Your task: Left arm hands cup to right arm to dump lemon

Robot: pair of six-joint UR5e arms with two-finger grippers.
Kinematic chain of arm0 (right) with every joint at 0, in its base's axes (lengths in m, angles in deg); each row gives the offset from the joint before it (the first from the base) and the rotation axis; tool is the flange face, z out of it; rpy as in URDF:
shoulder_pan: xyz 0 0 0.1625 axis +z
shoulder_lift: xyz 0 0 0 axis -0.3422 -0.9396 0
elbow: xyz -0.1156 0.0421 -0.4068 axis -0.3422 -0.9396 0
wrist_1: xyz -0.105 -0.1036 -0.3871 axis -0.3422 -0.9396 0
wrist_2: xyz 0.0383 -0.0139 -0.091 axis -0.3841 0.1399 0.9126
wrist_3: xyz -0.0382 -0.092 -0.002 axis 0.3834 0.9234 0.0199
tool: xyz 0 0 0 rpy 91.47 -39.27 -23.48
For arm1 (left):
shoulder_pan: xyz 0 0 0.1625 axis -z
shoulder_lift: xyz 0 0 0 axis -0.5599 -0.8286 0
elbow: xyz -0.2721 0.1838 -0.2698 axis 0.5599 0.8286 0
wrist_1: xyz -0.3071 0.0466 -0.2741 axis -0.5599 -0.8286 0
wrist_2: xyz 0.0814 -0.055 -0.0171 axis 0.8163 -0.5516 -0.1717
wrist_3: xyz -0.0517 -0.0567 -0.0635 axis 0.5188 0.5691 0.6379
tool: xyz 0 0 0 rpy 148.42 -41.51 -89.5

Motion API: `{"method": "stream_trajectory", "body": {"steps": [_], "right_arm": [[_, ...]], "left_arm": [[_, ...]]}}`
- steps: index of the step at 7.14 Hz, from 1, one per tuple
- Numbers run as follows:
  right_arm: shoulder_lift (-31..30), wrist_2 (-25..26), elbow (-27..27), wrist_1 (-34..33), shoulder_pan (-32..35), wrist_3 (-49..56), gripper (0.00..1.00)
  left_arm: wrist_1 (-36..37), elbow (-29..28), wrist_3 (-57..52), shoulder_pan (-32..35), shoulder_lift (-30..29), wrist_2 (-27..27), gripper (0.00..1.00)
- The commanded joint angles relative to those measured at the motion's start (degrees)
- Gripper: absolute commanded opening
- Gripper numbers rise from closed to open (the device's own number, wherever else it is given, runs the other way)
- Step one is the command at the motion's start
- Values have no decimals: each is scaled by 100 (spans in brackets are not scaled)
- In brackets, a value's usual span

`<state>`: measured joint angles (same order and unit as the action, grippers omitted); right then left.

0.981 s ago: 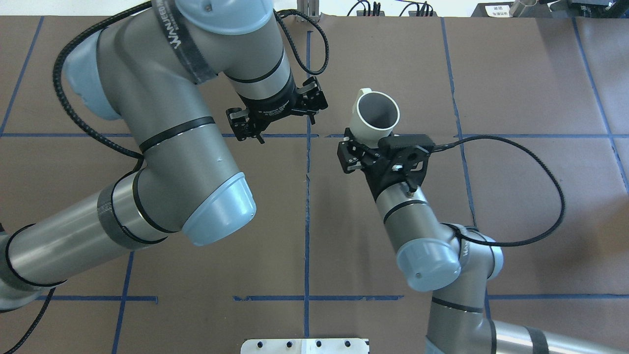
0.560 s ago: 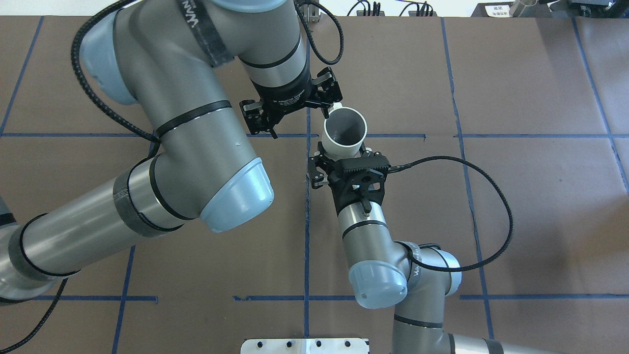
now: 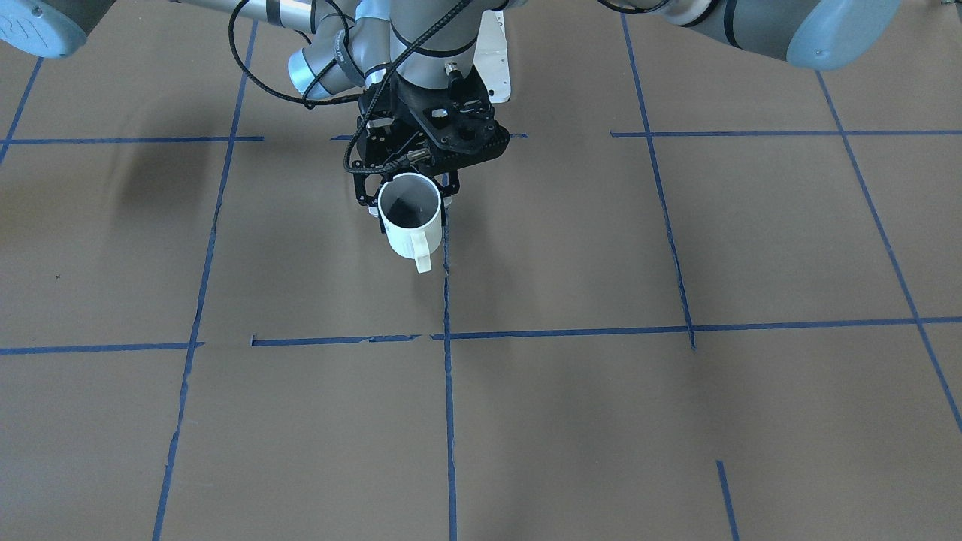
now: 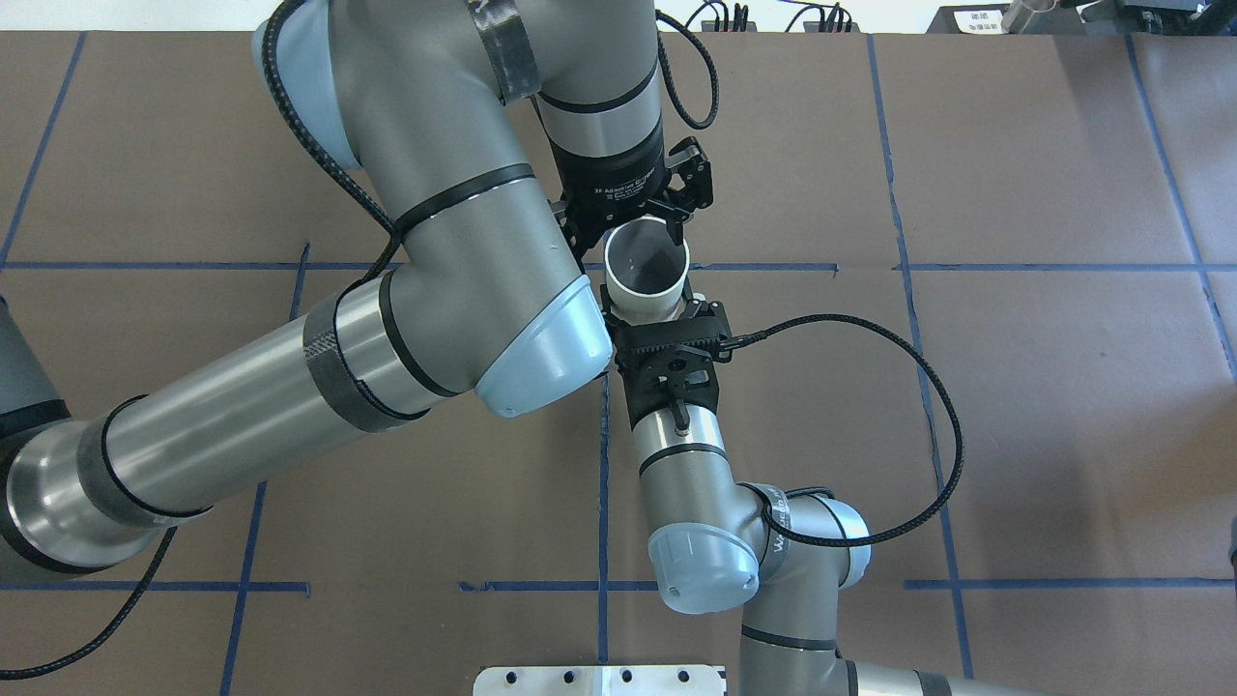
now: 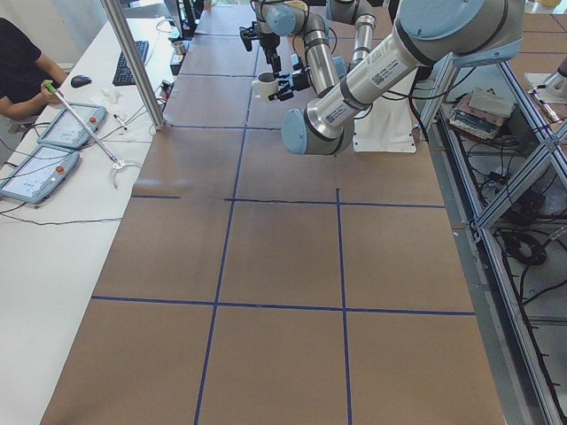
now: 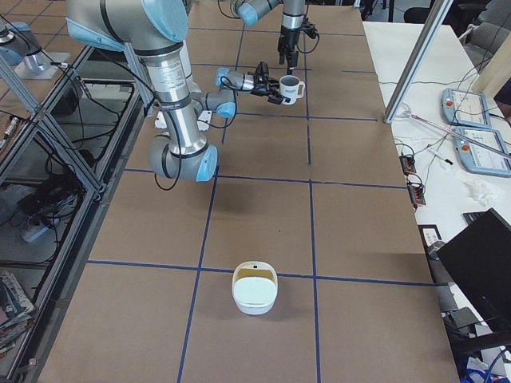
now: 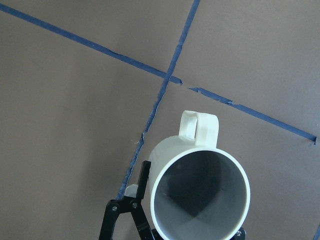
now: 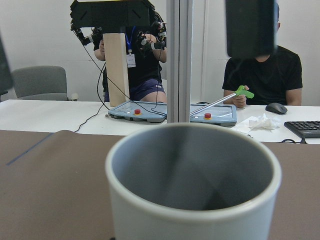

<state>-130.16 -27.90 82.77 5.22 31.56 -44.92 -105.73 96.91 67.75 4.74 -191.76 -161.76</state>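
The cup [image 4: 646, 266] is a white mug, upright, handle pointing away from the robot [image 3: 423, 258]. My right gripper [image 4: 657, 309] is shut on its lower wall from the side and holds it above the table; one of its fingers [image 7: 123, 220] shows beside the mug [image 7: 200, 195]. My left gripper [image 4: 630, 232] points down just over the cup's far rim, open; its blurred fingers [image 8: 250, 25] hang above either side of the mug [image 8: 192, 175]. The cup's inside shows only grey. No lemon shows in any view.
The brown table [image 4: 1015, 406] carries a blue tape grid. A white bowl-like container [image 6: 255, 289] sits toward the table's right end. A metal post [image 6: 419, 56] and operators with teach pendants [image 5: 66, 124] are along the far side.
My right arm has carried the cup leftward toward the table's middle. My left arm has swung right, bringing its open gripper from apart to just over the cup.
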Motion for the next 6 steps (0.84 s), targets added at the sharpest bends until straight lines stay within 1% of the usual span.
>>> {"method": "stream_trajectory", "body": {"steps": [1, 2, 3, 4, 5, 6], "right_arm": [[11, 1, 48, 31, 5, 16, 38], [11, 1, 48, 40, 5, 16, 39], [11, 10, 74, 40, 5, 7, 39], [3, 10, 83, 49, 5, 7, 39], [-6, 71, 92, 49, 5, -1, 40], [3, 72, 101, 49, 5, 7, 40]], "left_arm": [[34, -75, -13, -12, 4, -6, 89], [34, -119, -13, -21, 4, -6, 83], [26, -206, -22, -29, 4, -6, 75], [17, -233, -31, -29, 12, 3, 70], [17, -277, -40, -29, 13, 29, 68], [8, -286, -48, -21, 21, 38, 63]]}}
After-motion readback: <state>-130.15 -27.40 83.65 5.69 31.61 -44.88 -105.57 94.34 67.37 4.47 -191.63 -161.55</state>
